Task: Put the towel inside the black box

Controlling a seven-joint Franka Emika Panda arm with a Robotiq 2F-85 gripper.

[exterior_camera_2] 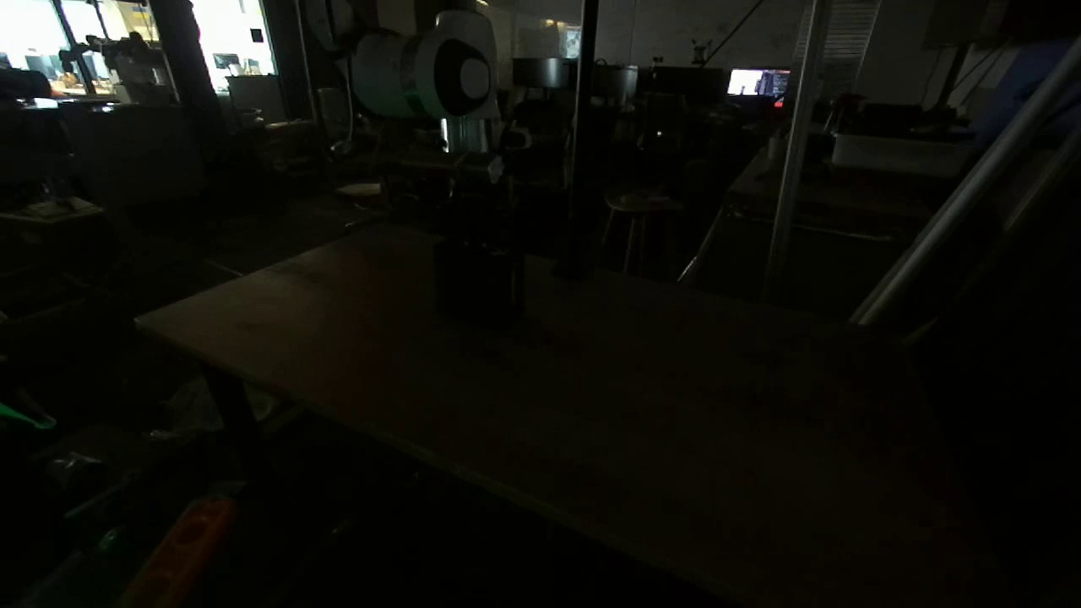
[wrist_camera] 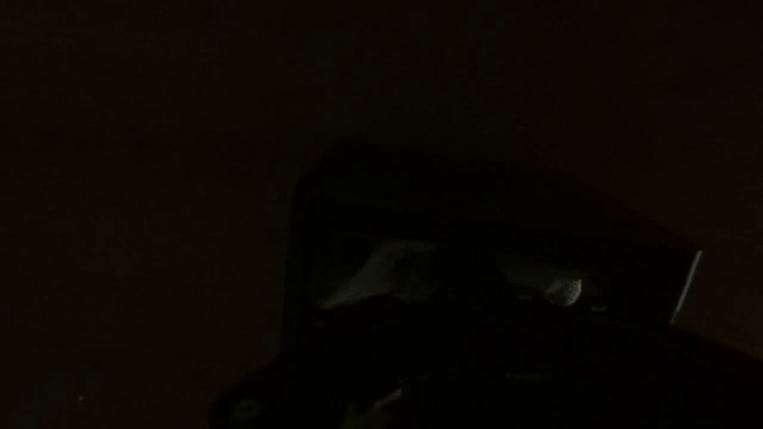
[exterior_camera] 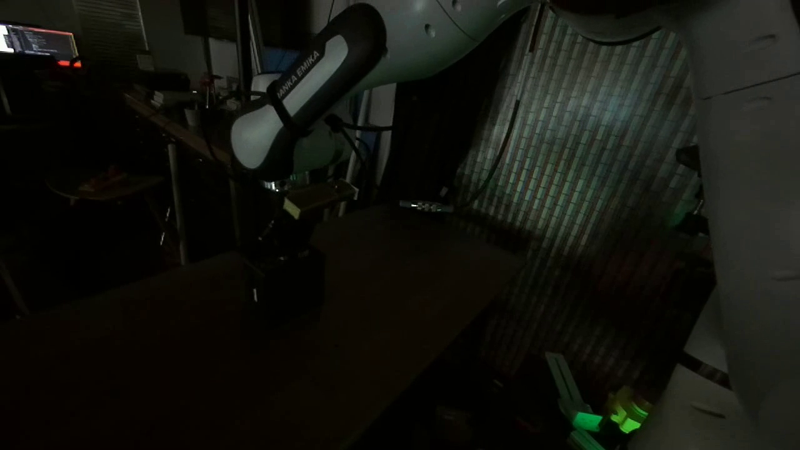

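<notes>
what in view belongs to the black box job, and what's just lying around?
Part of the job:
black box
gripper, above the box or partly in it, too dark to tell
pale cloth, probably the towel, within the box's outline in the wrist view

Just around:
lit monitor
stool
orange piece with holes

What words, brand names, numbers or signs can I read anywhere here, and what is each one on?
"ANKA EMIKA": on the pale panel of the robot arm, in an exterior view; the start of the name can't be read.
Distant screen, in both exterior views: any text on it is too small to read.
Black box: too dark to make out any lettering.
</notes>
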